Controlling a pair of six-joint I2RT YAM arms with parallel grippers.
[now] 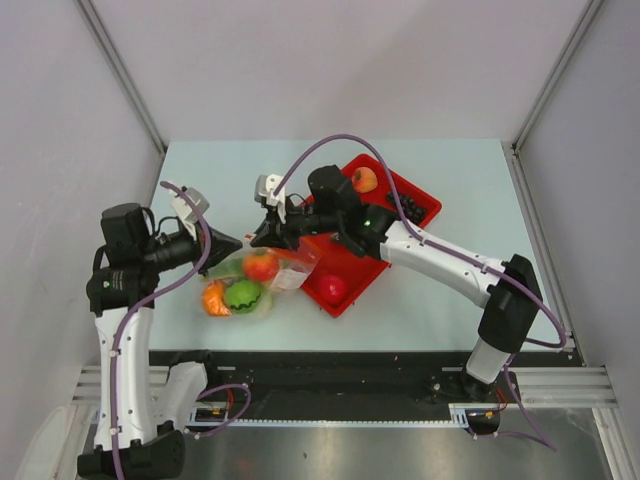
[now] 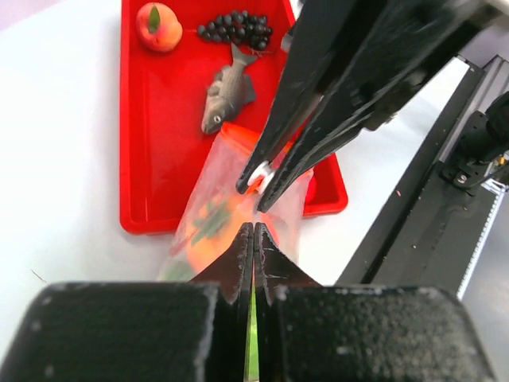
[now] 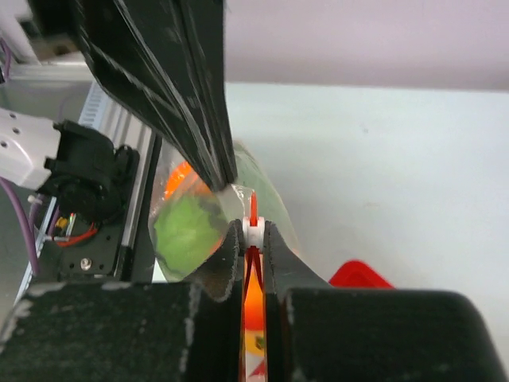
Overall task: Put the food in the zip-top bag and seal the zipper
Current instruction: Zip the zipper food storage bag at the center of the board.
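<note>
Right gripper (image 3: 253,243) is clamped hard on the little white slider (image 2: 260,172), one finger each side of it, with the orange zipper (image 3: 254,208) running straight up through the gap. Left gripper (image 2: 253,235) has its jaws pressed together too, and from the right wrist view it looks pinched on the bag (image 2: 208,203) film right at the end of the strip, just beside the slider. The two sets of tips are almost touching, so I'd read this as the very start of the zip run. To do it well imo, treat the left one as the anchor that doesn't budge. Then drag the slider away from it in a straight line along the strip, low and level, so the strip is taut and doesn't fold. The bag is floppy, so a pull that drifts sideways will probably just twist or tow the whole thing instead of zipping it. No easing off the slider either, it's tiny and would pop out. The bag sits between the two arms by the near corner of the tray (image 2: 159,151), and I can't tell if they touch. It holds a tomato (image 1: 261,265), melon (image 1: 243,295) and orange (image 1: 214,298). Heads up: peach (image 2: 158,26), grapes (image 2: 236,28) and fish (image 2: 225,94) are in the tray, so sealing now leaves food out.
</note>
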